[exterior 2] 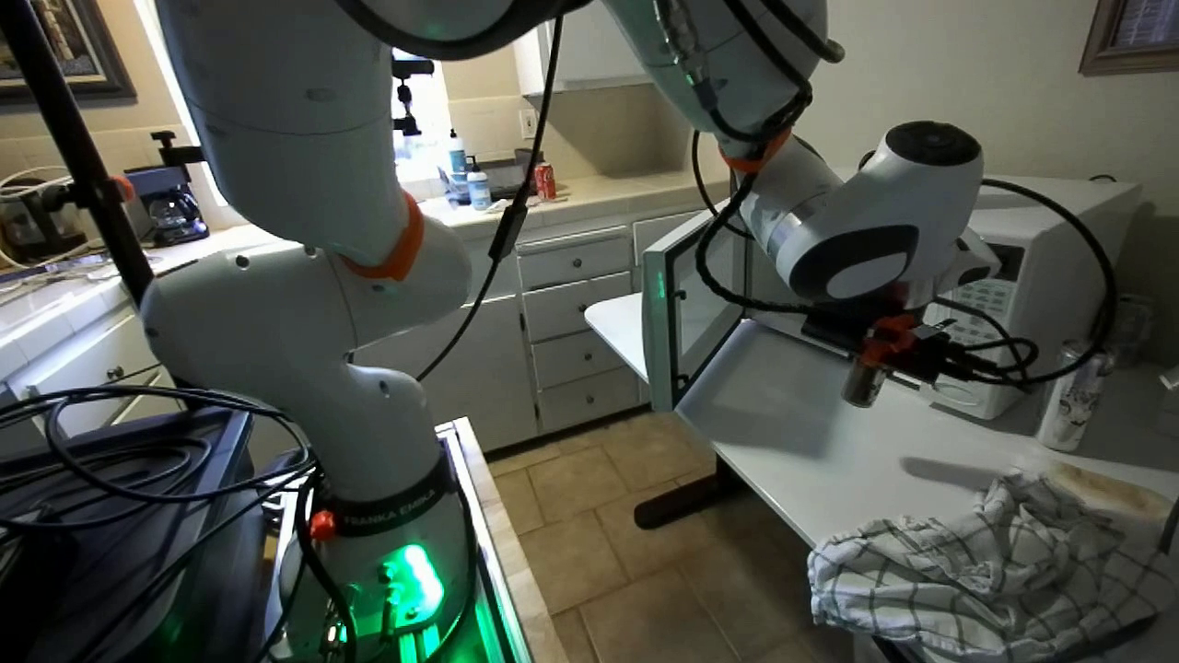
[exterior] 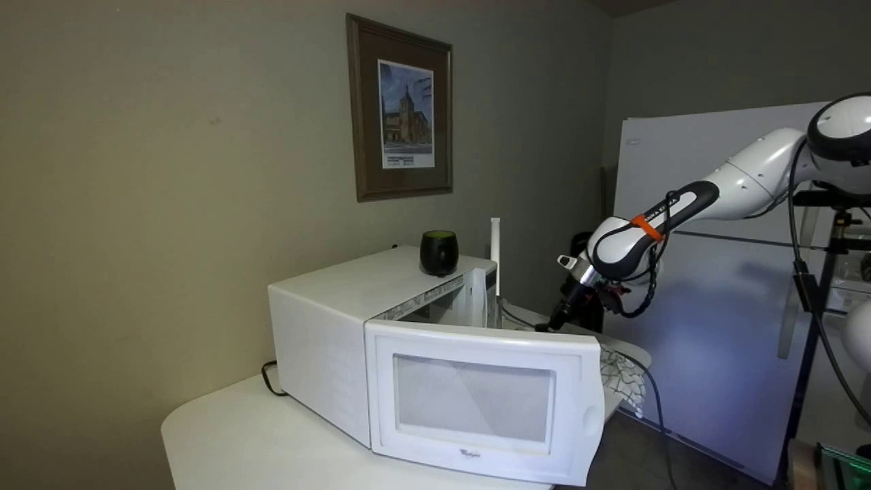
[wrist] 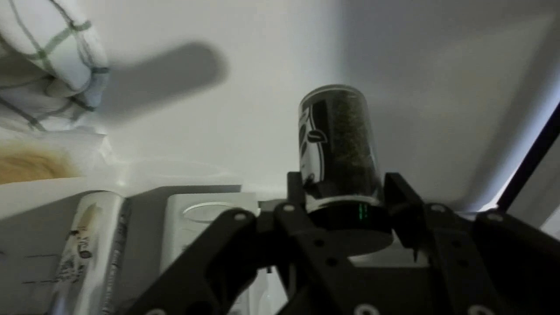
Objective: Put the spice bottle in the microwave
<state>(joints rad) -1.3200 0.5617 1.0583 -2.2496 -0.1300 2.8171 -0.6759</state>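
The spice bottle is a clear jar of dark green flakes with a black lid. In the wrist view my gripper is shut on it at the lid end, and its glass end points away from the gripper. In an exterior view the bottle hangs below the gripper, above the table. The gripper also shows in an exterior view, beyond the open door. The white microwave has its door swung wide open; the door also shows from its inner side. Most of the cavity is hidden.
A dark cup stands on the microwave. A tall printed can stands beside the microwave's control panel. A checked cloth lies at the table's near end. The white table has an edge beside the floor. Cables loop around the wrist.
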